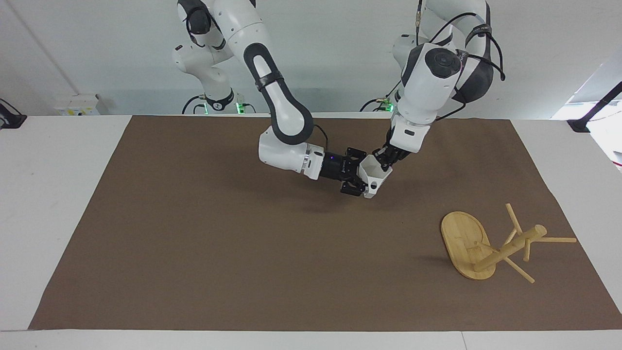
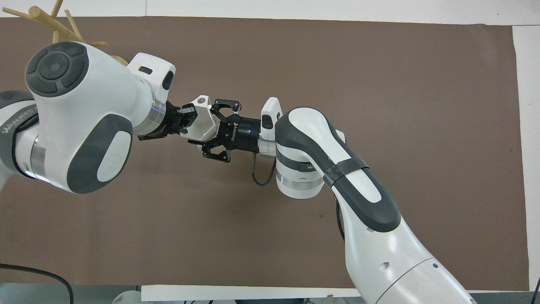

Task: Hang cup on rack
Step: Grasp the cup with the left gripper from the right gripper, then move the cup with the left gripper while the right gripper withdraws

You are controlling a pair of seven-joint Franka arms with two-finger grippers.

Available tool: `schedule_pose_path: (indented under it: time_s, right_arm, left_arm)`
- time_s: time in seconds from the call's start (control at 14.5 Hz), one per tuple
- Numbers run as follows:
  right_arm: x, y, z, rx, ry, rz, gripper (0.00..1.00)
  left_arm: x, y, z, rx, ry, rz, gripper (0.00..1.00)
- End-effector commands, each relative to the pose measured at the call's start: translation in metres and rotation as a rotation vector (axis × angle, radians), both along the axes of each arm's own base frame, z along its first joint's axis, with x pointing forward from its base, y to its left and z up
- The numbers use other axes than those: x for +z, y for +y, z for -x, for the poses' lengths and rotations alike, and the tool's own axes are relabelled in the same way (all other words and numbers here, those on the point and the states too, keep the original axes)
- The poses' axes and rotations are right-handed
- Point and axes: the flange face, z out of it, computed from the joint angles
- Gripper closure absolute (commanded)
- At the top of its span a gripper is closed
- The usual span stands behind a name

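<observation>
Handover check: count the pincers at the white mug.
2. The left pincer is at the rim of the small white faceted plastic cup; the right pincer is at its base.

Bright, even indoor light, both views sharp

Soft shadows lie on the brown mat [image 1: 194, 233] under the arms and beside the rack [image 1: 491, 243], so light falls from above. The white arm shells [image 2: 76, 109] shine with mild glare in the overhead view. A brighter patch shows at the facing view's edge, toward the left arm's end.
</observation>
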Motion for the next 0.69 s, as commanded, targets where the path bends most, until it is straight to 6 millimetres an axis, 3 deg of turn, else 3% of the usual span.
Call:
schedule_pose_path:
  time_s: [0.0, 0.14, 0.35, 0.48, 0.62]
  right_arm:
    - [0.000, -0.006, -0.006, -0.036, 0.005, -0.019, 0.00]
    - [-0.002, -0.017, -0.012, -0.044, 0.003, -0.018, 0.00]
    - [-0.006, -0.059, -0.030, -0.025, -0.003, -0.052, 0.00]
    - [-0.004, -0.100, -0.049, 0.022, -0.045, -0.023, 0.00]
    - [-0.002, -0.158, -0.069, 0.088, -0.085, 0.018, 0.00]
  left_arm:
    - [0.000, 0.008, -0.001, 0.074, -0.041, 0.029, 1.00]
    - [-0.001, 0.013, -0.007, 0.093, -0.070, 0.044, 1.00]
    - [-0.015, 0.019, -0.008, 0.134, -0.147, 0.085, 1.00]
    - [-0.022, 0.029, -0.011, 0.166, -0.210, 0.115, 1.00]
    - [-0.028, 0.056, -0.013, 0.216, -0.302, 0.156, 1.00]
